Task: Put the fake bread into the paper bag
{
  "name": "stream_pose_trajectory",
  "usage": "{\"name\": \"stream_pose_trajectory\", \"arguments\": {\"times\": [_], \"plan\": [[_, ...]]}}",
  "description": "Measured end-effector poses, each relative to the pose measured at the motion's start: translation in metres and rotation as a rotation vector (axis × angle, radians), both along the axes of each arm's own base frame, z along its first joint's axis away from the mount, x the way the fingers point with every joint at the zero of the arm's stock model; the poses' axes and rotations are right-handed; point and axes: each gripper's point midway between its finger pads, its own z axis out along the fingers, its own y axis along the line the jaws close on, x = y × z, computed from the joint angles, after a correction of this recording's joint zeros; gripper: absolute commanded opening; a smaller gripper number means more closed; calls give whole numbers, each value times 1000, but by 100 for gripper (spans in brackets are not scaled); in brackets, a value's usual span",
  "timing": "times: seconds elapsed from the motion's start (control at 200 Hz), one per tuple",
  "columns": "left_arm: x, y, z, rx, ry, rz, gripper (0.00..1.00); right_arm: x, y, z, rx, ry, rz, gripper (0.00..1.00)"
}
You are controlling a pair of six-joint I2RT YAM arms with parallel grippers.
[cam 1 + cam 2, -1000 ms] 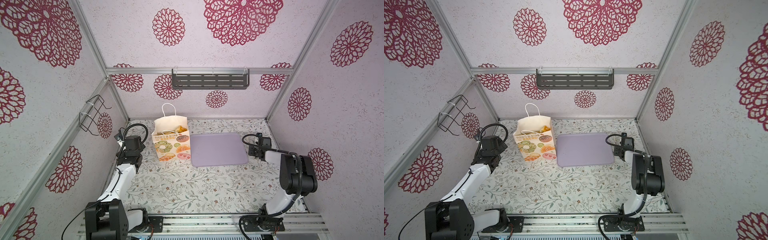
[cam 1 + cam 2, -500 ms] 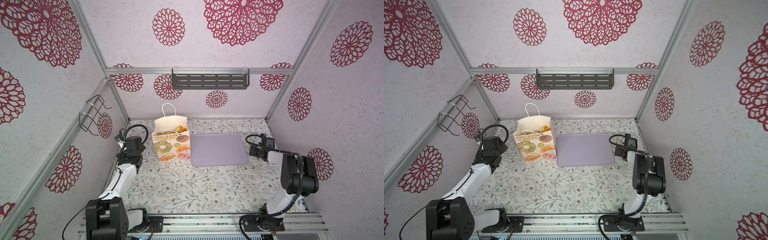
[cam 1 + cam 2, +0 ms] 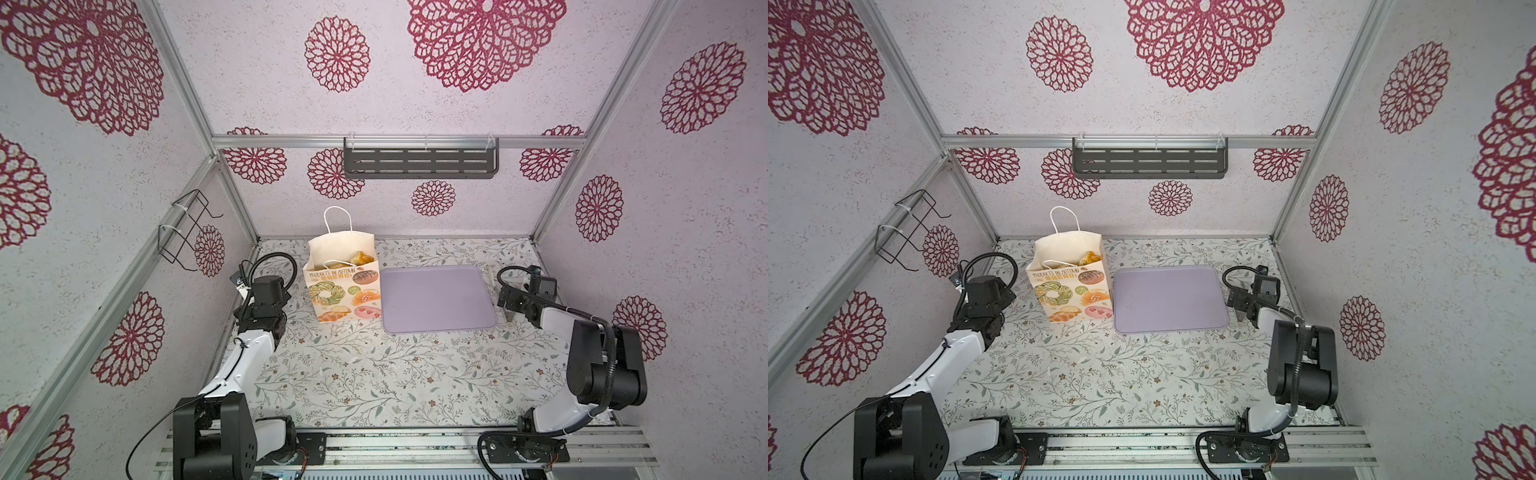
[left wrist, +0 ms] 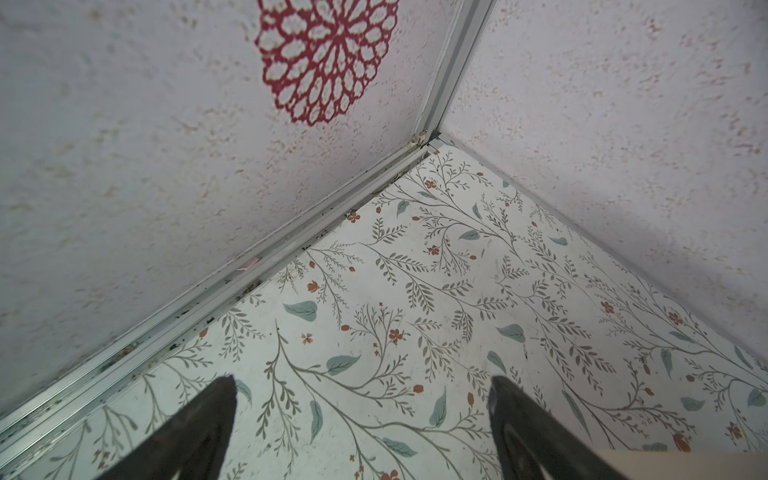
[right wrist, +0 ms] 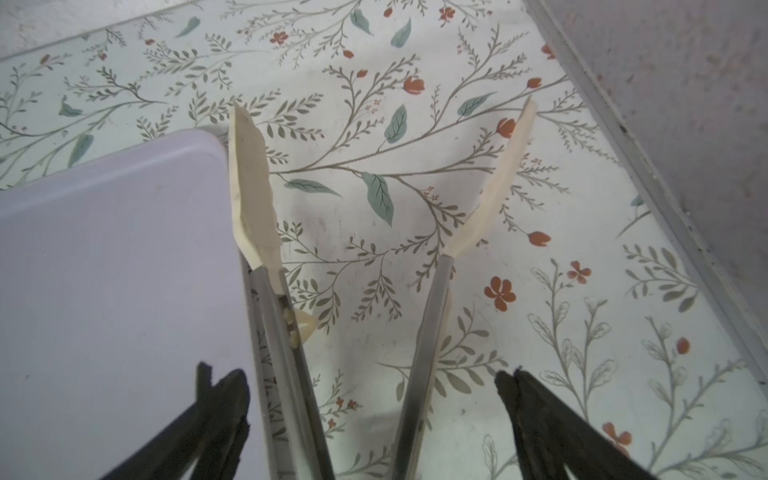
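Sitting in the bag: the fake bread (image 3: pixel 360 258), golden-orange pieces showing through the mouth in both top views (image 3: pixel 1089 257); I cannot count them from here.
Bag: the paper bag (image 3: pixel 340 291) stands upright at the far left of the table (image 3: pixel 374 374), mouth facing up and printed front toward the near side.
Tray: the lilac tray (image 3: pixel 436 299) lies just to the right of the bag, its surface bare. I see no loose bread on it or on the table.
Tongs: metal tongs (image 5: pixel 430 332) with cream tips lie on the table along the tray's right edge, tips pointing far.
Right claw: the right claw (image 5: pixel 365 374) straddles the tong handles with its jaws apart. A gap shows between each finger and the tong arm beside it, so I judge it grips nothing.
Left claw: the left claw (image 4: pixel 361 382) has its jaws apart and empty, aimed at the far left corner of the table.
Key relation: the bread lies to the left of the right claw, with the whole tray between them. The left claw is just beside the bag and much the nearer.
My judgement: the loading looks finished, so any next move is clearing the arms.
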Motion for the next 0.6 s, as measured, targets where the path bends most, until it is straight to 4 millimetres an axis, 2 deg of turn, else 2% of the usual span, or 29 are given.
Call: {"name": "stream_pose_trajectory", "arguments": {"times": [0.09, 0.2, 0.365, 0.601], "plan": [[-1, 1, -4, 16, -1, -3, 97, 0, -1, 7, 1, -23, -8, 99], [-2, 3, -9, 52, 7, -8, 97, -4, -3, 6, 6, -32, -20, 99], [-5, 5, -18, 114, -4, -25, 97, -23, -1, -2, 18, -40, -34, 99], [-5, 7, -38, 183, -15, -47, 97, -40, 1, 8, 32, -139, -59, 99]]}}
